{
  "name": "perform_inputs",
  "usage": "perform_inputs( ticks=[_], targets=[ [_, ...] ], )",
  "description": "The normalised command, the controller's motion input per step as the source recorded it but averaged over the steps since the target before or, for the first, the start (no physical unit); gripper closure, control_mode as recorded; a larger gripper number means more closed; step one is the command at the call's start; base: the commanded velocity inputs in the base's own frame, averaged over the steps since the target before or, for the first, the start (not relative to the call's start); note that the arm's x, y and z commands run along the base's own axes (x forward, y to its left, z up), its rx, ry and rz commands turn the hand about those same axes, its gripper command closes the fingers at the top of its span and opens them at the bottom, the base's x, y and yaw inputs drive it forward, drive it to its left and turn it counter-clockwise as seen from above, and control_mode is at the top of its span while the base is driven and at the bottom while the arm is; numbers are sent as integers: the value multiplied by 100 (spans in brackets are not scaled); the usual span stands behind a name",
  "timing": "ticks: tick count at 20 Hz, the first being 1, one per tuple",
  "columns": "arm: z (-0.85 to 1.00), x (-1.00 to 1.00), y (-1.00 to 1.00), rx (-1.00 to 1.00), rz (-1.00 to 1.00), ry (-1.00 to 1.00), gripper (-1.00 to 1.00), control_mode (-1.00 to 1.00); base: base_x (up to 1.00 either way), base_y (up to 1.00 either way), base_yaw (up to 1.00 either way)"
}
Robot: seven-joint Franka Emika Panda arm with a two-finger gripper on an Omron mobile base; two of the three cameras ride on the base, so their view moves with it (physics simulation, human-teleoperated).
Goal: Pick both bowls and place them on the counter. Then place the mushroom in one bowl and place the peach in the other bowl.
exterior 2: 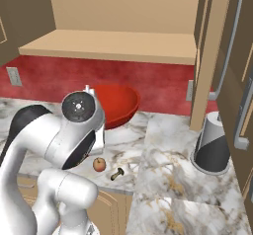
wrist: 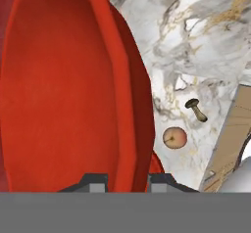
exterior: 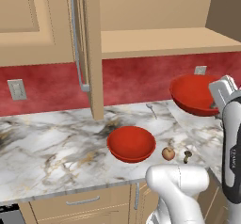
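Observation:
One glossy red bowl (exterior: 131, 143) rests upright on the marble counter (exterior: 47, 143). A second red bowl (exterior: 193, 93) (exterior 2: 114, 104) (wrist: 63, 90) hangs tilted above the counter's back right. My gripper (exterior: 217, 106) (wrist: 128, 183) is shut on its rim, one finger on each side of the wall. The peach (exterior: 168, 153) (exterior 2: 99, 164) (wrist: 174, 137) lies near the counter's front edge, just right of the resting bowl. The small brown mushroom (exterior: 187, 156) (exterior 2: 117, 174) (wrist: 195, 109) lies on its side right beside the peach.
An open cabinet door (exterior: 89, 49) stands over the counter's middle, with a bare tan shelf (exterior: 164, 42) to its right. A small utensil (exterior: 151, 109) lies behind the resting bowl. A paper towel roll on a holder stands at the right, by another cabinet door.

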Motion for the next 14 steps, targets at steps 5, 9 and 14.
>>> perform_inputs(
  ticks=[5, 9, 14],
  targets=[
    [-36, 38, -31, 0, 0, 26, 100, -100, 0, 0, 0],
    [-40, 53, -30, 0, 0, 20, 100, -100, 0, 0, 0],
    [-53, 58, -22, 0, 3, 7, 100, -100, 0, 0, 0]
  ],
)
